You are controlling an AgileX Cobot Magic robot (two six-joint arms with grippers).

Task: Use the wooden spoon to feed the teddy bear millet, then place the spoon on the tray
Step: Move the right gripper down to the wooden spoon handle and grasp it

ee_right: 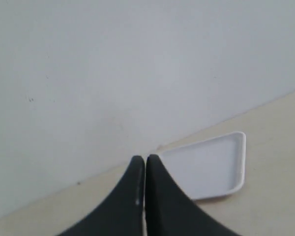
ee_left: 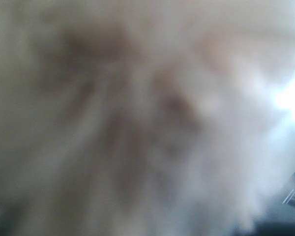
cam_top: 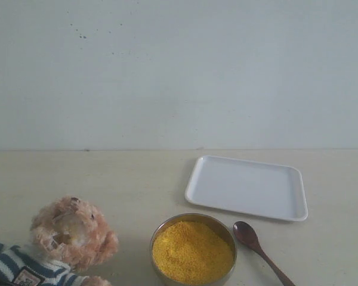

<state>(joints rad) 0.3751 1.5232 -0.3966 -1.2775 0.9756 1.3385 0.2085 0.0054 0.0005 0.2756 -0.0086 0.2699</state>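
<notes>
Evidently only the bear gripped so far. Can't see left end effector, only a blurred fuzzy close-up in its wrist view. Teddy bear (cam_top: 71, 235) slumped far left on tabletop (cam_top: 107, 179); millet (cam_top: 192, 251) heaped, apparently untouched, in metal bowl (cam_top: 194, 215); wooden spoon (cam_top: 259, 244) lying just right of bowl, ungrasped; tray (cam_top: 246, 187) behind, bare. Right end effector (ee_right: 145, 158) closed, holding nothing. Remaining: grasp, scoop, feed, place.

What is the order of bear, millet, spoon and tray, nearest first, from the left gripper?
1. Bear: its fur fills the left wrist view.
2. Millet: right of the bear in the exterior view.
3. Spoon and tray, farther right: too close to call.
The gripper itself is unseen.
</notes>
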